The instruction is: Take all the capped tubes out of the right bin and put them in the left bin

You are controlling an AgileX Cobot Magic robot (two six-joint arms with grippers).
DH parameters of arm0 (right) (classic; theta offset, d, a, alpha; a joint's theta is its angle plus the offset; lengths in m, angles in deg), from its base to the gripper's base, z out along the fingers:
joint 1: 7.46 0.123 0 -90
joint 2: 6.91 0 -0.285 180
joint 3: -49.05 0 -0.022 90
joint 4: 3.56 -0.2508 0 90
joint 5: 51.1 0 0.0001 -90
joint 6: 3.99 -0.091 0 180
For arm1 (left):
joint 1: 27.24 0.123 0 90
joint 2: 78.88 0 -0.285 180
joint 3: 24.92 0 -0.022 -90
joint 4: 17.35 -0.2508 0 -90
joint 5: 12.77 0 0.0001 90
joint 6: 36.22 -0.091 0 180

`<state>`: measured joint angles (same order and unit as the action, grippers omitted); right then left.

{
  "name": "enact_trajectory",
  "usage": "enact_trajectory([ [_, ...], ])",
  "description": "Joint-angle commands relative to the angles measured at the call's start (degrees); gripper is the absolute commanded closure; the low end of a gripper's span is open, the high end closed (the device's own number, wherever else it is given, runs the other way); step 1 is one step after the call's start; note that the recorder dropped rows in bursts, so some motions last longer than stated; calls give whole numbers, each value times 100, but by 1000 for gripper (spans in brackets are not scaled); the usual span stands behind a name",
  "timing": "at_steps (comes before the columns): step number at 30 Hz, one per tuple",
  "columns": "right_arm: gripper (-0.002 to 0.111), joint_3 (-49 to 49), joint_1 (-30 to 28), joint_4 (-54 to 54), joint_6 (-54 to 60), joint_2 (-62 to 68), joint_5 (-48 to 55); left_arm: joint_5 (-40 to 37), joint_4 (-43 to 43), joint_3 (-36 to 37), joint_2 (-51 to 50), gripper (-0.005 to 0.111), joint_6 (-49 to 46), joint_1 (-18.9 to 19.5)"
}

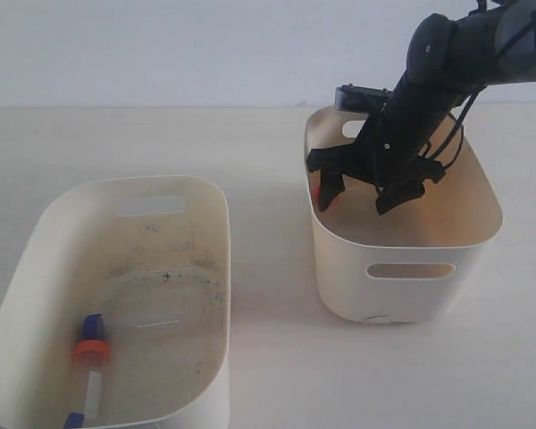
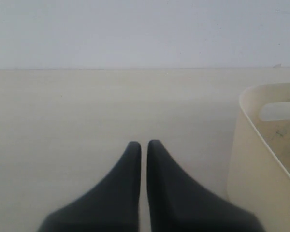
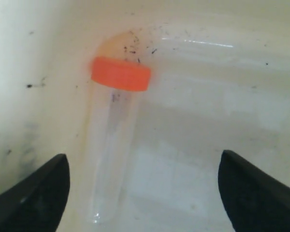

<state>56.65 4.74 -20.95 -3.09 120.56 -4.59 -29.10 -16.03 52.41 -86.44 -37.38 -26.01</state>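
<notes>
A clear capped tube with an orange cap lies on the floor of the right bin, close to its wall. In the exterior view only a bit of its orange shows behind a finger. My right gripper hangs open inside this bin, its fingers either side of the tube's lower end and not touching it. In the left bin, capped tubes lie close together: an orange cap and two blue caps show. My left gripper is shut and empty above the table, beside the left bin's wall.
The two bins stand apart on a pale tabletop, with bare table between them. The left bin's floor is speckled with dark dirt. The right arm comes down into the right bin from the upper right.
</notes>
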Motion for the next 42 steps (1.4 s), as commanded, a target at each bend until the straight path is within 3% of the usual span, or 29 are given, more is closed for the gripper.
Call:
enact_trajectory([
  [1, 29, -15, 95, 209, -242, -17, -23, 34, 19, -12, -23, 103, 24, 20],
  [20, 29, -15, 95, 136, -302, 411, 242, 34, 19, -12, -23, 103, 24, 20],
  [27, 30, -15, 95, 700, -615, 540, 307, 34, 19, -12, -23, 103, 24, 20],
  [30, 41, -15, 95, 1061, -748, 540, 307, 34, 19, -12, -23, 103, 24, 20],
  [40, 109, -15, 95, 1206, -952, 540, 468, 48, 19, -12, -23, 103, 24, 20],
  [42, 108, -15, 95, 1206, -997, 527, 485, 48, 19, -12, -23, 103, 24, 20],
])
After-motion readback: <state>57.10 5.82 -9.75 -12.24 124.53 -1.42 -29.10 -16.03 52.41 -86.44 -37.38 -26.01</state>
